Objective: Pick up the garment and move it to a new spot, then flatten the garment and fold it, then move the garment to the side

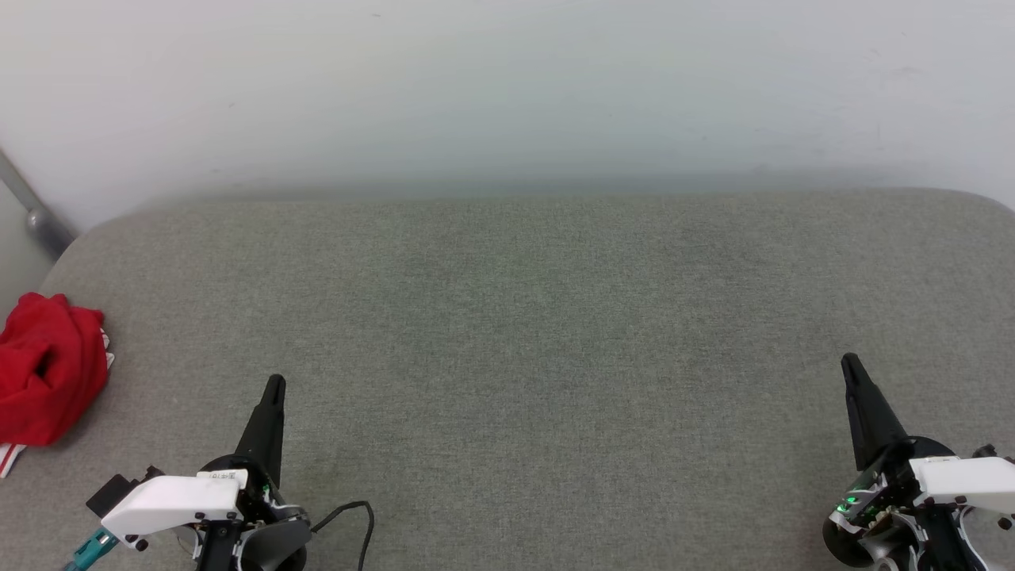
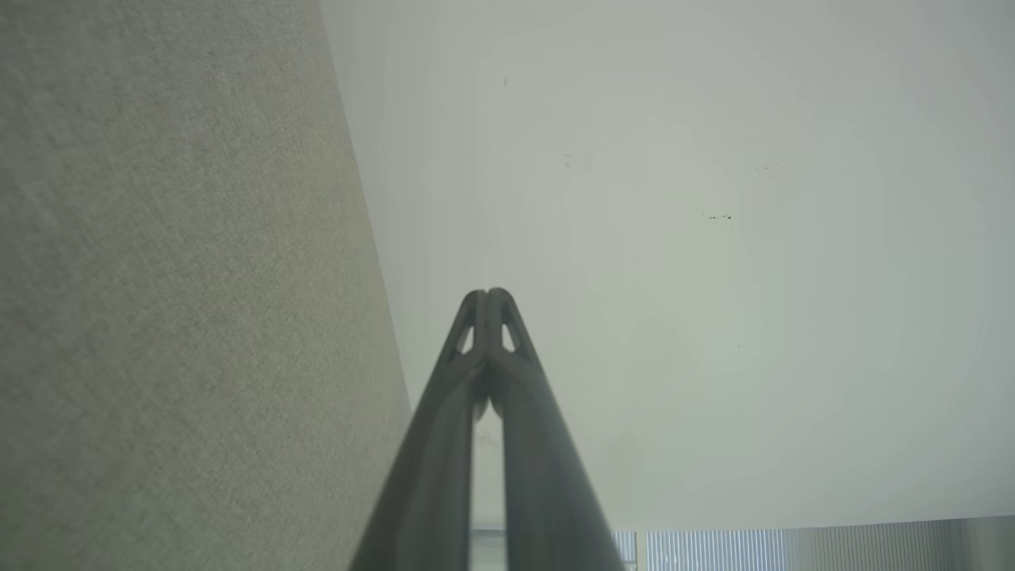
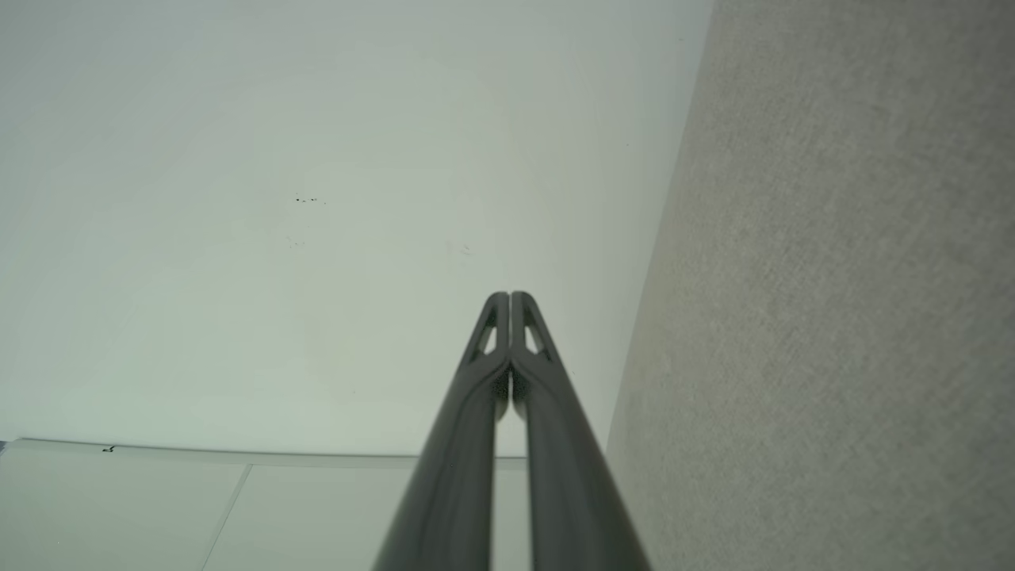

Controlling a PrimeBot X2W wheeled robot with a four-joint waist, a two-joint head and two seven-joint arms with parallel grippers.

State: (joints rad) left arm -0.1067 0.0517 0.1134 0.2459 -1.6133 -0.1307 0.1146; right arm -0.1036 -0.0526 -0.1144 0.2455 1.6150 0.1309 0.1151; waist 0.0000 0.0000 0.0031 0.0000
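Garment (image 1: 49, 369): bunched red heap, far left edge of grey fabric surface (image 1: 523, 333).
Left gripper (image 1: 273, 386): fingertips pressed together, empty, well apart from garment.
Right gripper (image 1: 850, 365): fingertips together, empty.

Grey woven fabric surface with rounded far corners (image 1: 507, 357): lower two thirds of head view. Plain off-white wall (image 1: 507, 79) above, evenly lit, soft shadow along the join. Grey metal tube (image 1: 36, 216), diagonal, at left edge. Left wrist view: small dark specks (image 2: 718, 216) on wall, right of centre; pale ribbed panel (image 2: 714, 549), bottom right. Right wrist view: pale flat seamed panels (image 3: 119, 515), lower left.
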